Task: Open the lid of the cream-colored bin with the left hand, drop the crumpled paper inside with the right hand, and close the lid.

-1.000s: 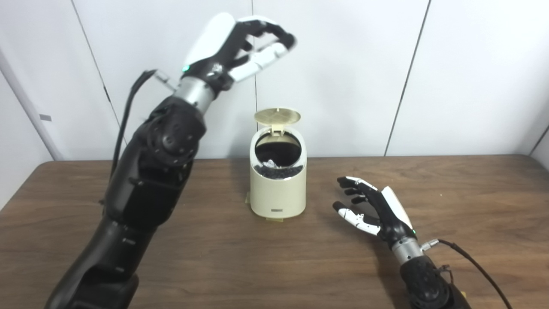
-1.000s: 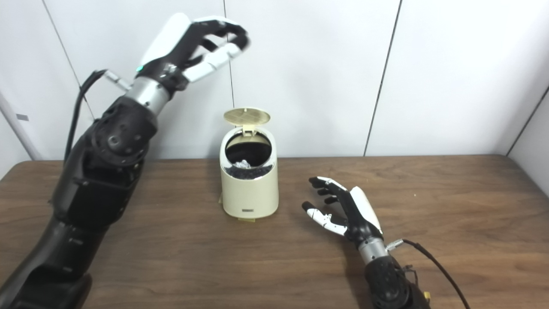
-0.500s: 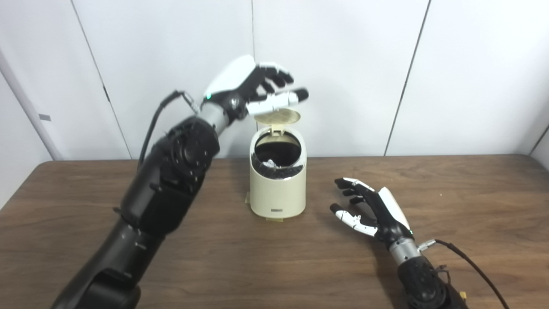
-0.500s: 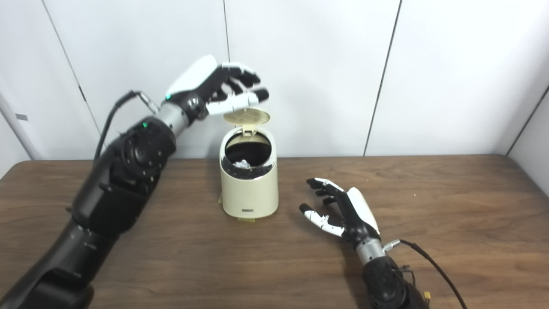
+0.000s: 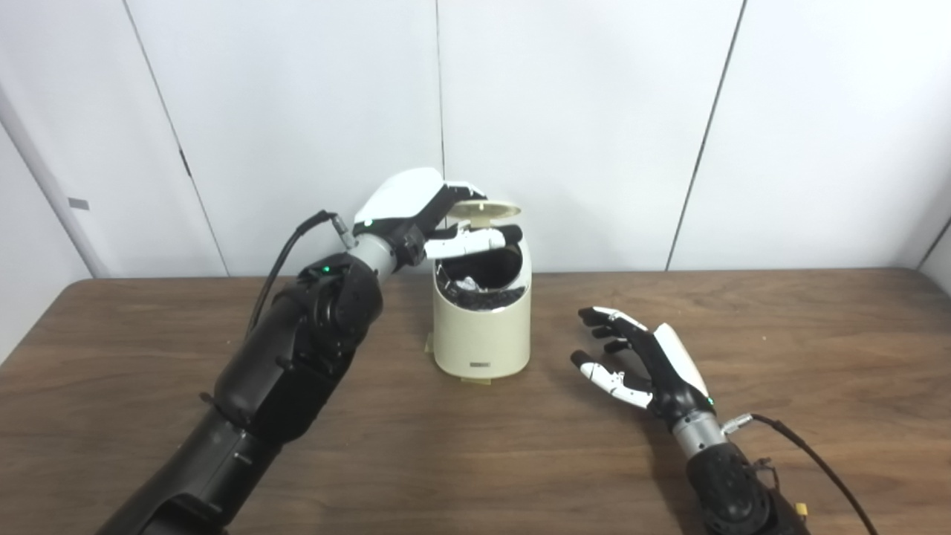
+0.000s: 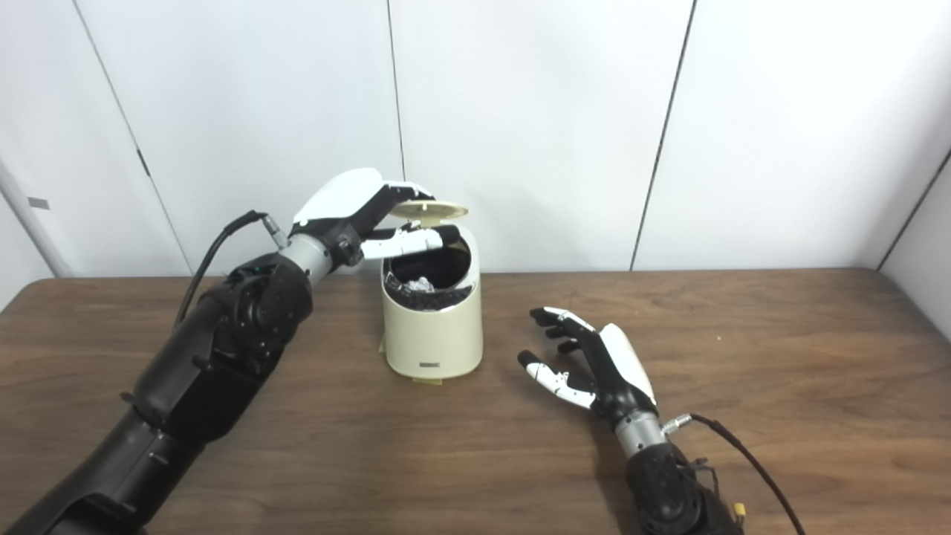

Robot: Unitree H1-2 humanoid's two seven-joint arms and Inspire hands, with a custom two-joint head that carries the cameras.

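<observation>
While the lid (image 5: 487, 211) hangs partly lowered over the mouth of the cream-colored bin (image 5: 481, 319), you can read the closing step as under way but not finished: a dark gap shows between lid and rim. Inside the bin, the crumpled paper (image 5: 468, 283) lies pale against the black liner, so the drop appears done. Your left hand (image 5: 423, 215) sits at the bin's upper left, its fingers laid over the top of the lid and its thumb stretched beneath it across the opening; whether the lid is actually pinched or only pressed from above cannot be told. This placement suits pushing the hinged lid down toward the rim. To the bin's right, well apart from it, your right hand (image 5: 643, 364) rests low over the table (image 5: 817, 334), fingers spread and holding nothing, kept clear of the lid's path. Mind the thumb: judged from here, it could be trapped as the lid shuts
</observation>
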